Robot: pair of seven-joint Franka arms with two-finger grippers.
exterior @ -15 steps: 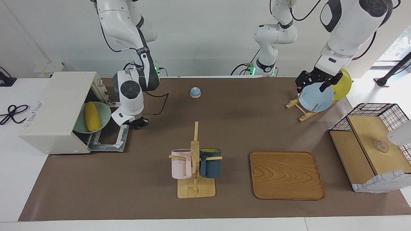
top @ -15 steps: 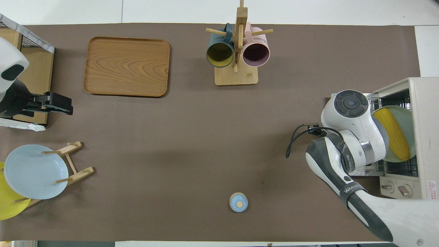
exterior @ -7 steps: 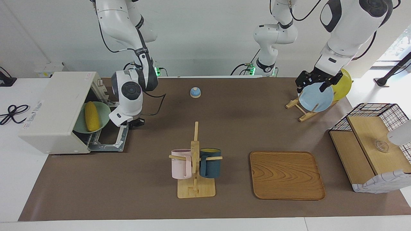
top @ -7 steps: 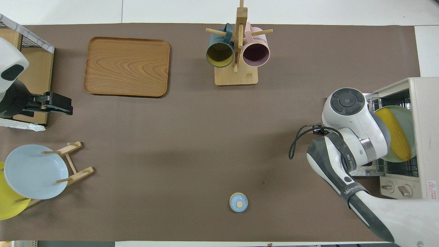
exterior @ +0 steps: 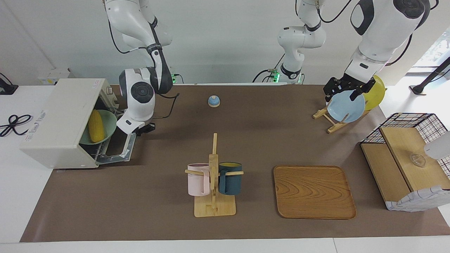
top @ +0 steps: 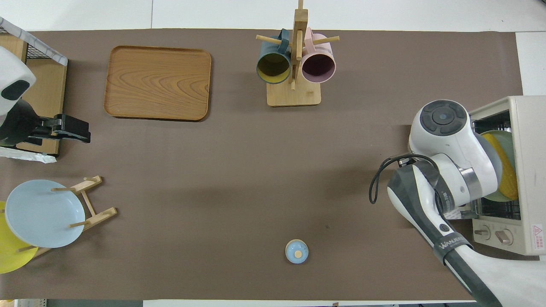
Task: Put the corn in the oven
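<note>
At the facing view's left, the corn (exterior: pixel 95 125) lies on a green plate (exterior: pixel 109 121) inside the oven (exterior: pixel 59 123). The right pincer (exterior: pixel 142 128) is pressed together at the door (exterior: pixel 119 151). The left pincer (exterior: pixel 346 90), spread, hovers near the blue plate (exterior: pixel 346 109), upper right.

Oven (exterior: pixel 58 121), door lowered: corn (exterior: pixel 95 125) lain on green plate (exterior: pixel 107 123) inside. Right gripper (exterior: pixel 144 129), shut, held over door edge. Left gripper (exterior: pixel 346 92), open, held near blue plate (exterior: pixel 346 107).

The right tool (exterior: pixel 142 129) has pushed the plate (exterior: pixel 107 123) (bearing the corn (exterior: pixel 95 125)) deeper into the oven (exterior: pixel 59 123).
</note>
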